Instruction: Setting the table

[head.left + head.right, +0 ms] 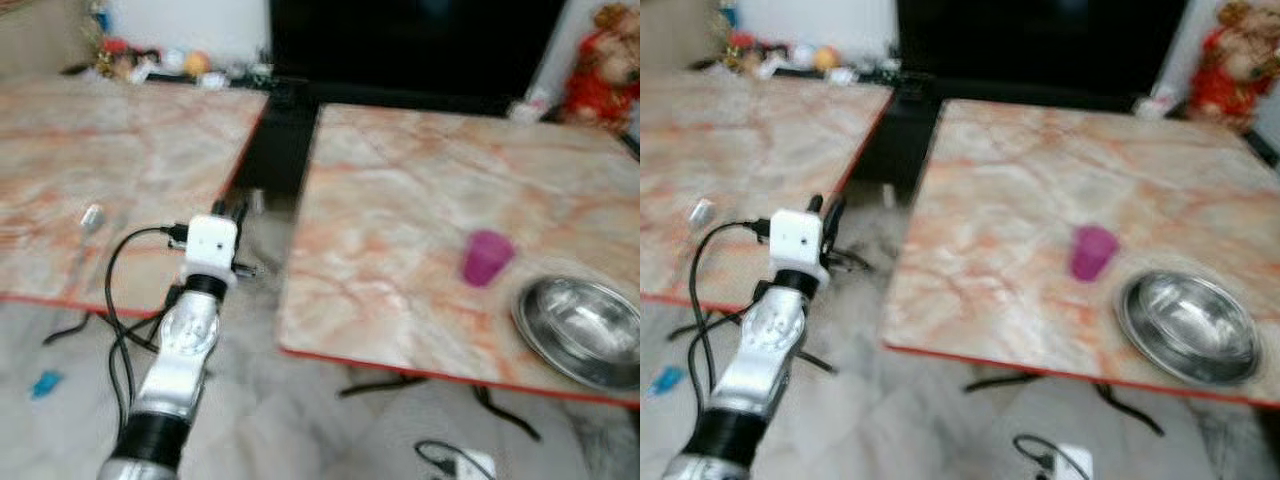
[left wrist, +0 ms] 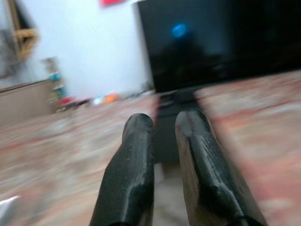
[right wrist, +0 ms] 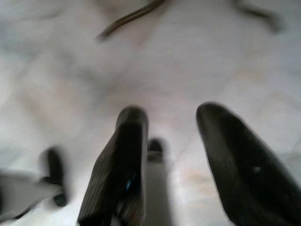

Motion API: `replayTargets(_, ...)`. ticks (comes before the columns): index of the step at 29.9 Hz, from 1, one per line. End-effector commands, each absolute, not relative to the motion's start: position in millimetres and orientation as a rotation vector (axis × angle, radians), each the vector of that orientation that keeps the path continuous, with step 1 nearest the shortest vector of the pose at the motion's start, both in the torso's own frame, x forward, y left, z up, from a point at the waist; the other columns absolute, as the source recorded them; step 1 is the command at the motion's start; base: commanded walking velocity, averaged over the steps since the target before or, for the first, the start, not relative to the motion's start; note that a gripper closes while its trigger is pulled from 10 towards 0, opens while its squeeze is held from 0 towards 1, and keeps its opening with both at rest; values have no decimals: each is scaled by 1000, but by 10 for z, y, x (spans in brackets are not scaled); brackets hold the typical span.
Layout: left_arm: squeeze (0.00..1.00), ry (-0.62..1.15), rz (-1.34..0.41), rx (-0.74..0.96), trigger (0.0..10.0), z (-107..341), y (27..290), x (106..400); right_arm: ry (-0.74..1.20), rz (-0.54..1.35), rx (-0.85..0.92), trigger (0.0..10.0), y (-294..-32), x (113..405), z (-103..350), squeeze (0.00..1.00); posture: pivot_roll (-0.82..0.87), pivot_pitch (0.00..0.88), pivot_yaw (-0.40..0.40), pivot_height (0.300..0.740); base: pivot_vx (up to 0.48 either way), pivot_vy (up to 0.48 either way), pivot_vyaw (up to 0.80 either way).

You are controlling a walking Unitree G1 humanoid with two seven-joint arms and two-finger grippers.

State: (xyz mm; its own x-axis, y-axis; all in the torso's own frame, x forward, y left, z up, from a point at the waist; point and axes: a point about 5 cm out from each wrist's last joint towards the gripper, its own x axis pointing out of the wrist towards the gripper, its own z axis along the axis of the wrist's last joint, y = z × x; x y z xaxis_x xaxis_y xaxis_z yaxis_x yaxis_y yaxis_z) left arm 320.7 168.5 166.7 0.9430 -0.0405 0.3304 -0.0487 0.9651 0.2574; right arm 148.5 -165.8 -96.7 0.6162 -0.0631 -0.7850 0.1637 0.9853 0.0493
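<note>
Left end effector: two black fingers nearly together w/ a thin slit between, nothing held. It's raised over the gap between the two marble-pattern surfaces, pointing fwd toward the dark TV. Seen from the head cam, its white wrist block sits over the right edge of the left surface.

Right end effector: fingers clearly apart, empty, hanging over pale floor tiles w/ a cable nearby; arm is moving.

Key relation: the task items lie to the robot's right of the left end effector, across the gap, on the right surface. Purple cup stands upright near the front edge; steel bowl is just beside it, further right & closer to the edge. They look apart, though blur makes it hard to be sure. Judging by layout, the right arm is the nearer one for both, once lifted.

A small silvery object lies on the left surface, close to the left end effector's left — prob. cutlery, too blurred to say; long axis runs roughly away from the robot.

No readable brands/labels/writing anywhere; frames are motion-blurred.
</note>
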Motion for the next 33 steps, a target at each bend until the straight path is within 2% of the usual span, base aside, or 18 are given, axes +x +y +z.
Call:
replayTargets(1,0,-366,-22,259,10000,1718,1568,3221,914,-157,103,10000,-1774,1425,-981,0,135,0,-38,740,0,472,0)
replayTargets(10,0,-376,-12,264,10000,1740,1575,3215,915,-154,99,10000,-1779,1423,-981,0,136,0,-41,740,0,467,0)
replayTargets(23,0,-379,5,271,10000,1751,1617,3196,915,-140,86,10000,-1782,1428,-979,0,139,0,-45,740,0,51,0)
replayTargets(33,0,-383,9,270,10000,1766,1616,3200,913,-139,86,10000,-1782,1434,-977,0,139,0,-45,740,0,414,0)
